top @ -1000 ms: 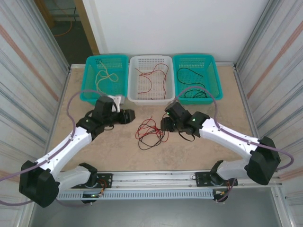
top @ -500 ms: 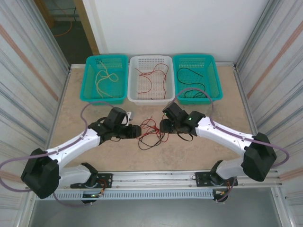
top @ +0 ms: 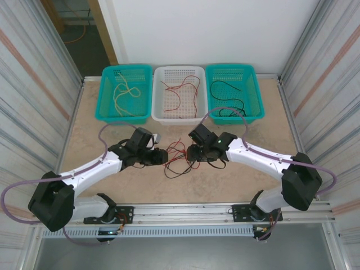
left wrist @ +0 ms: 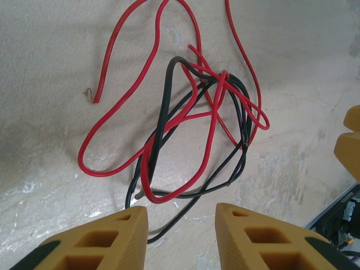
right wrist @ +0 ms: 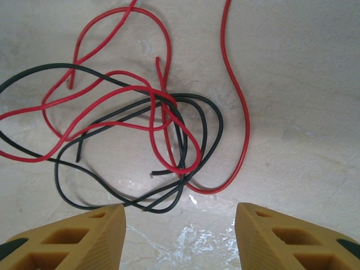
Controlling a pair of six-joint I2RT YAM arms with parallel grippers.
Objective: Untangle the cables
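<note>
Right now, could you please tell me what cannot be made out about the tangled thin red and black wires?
- Top view: the thin red and black wire tangle is too small to trace crossings or count wires.
- Left wrist view: its red strands leave the top edge.
- Right wrist view: its loops are cut off at the left edge.

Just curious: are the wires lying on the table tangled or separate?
Tangled: the red and black cables cross and loop through each other.

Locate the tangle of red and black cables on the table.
In the top view the tangle lies on the table between the left gripper and the right gripper, in front of the white basket.
</note>
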